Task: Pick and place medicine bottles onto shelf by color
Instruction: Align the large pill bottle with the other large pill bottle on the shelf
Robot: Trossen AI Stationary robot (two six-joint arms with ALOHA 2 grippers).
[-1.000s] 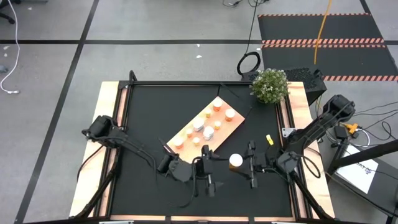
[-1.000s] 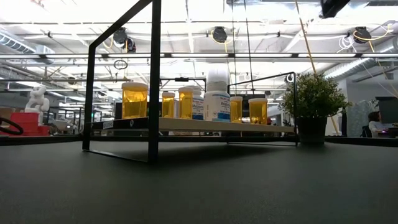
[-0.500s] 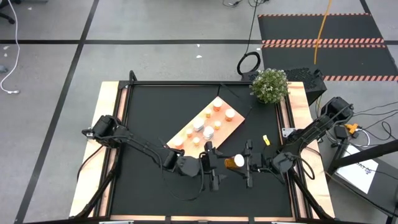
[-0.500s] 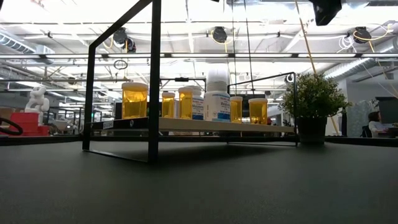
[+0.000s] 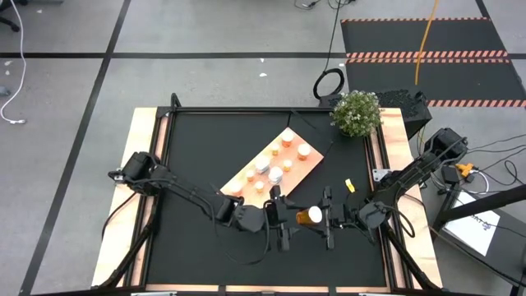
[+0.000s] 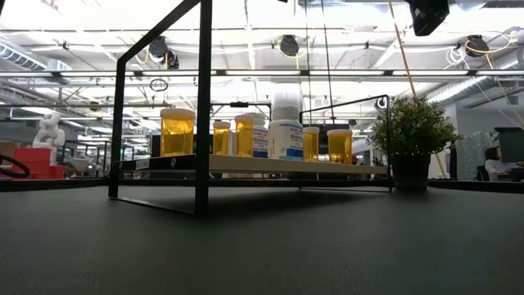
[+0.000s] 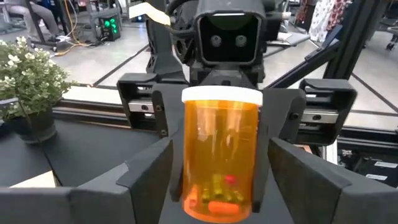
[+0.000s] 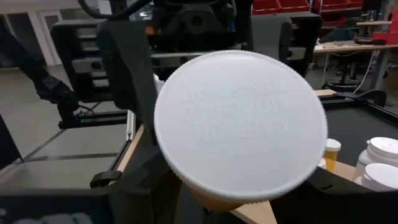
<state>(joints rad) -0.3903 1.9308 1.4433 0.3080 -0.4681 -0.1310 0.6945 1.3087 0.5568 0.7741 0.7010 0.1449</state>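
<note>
The left gripper [image 7: 214,171], half-closed around the orange bottle [image 7: 221,152] clamped by the right gripper [image 5: 327,219], should seat squarely before release.

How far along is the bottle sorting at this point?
Done: several small orange and white bottles stand on the light-wood shelf board. In hand: the right gripper has its jaws shut on an orange white-capped bottle above the mat, with the left gripper holding open jaws on either side of it, apparently a handover. Left: placing that bottle; I see no other loose bottles.
</note>
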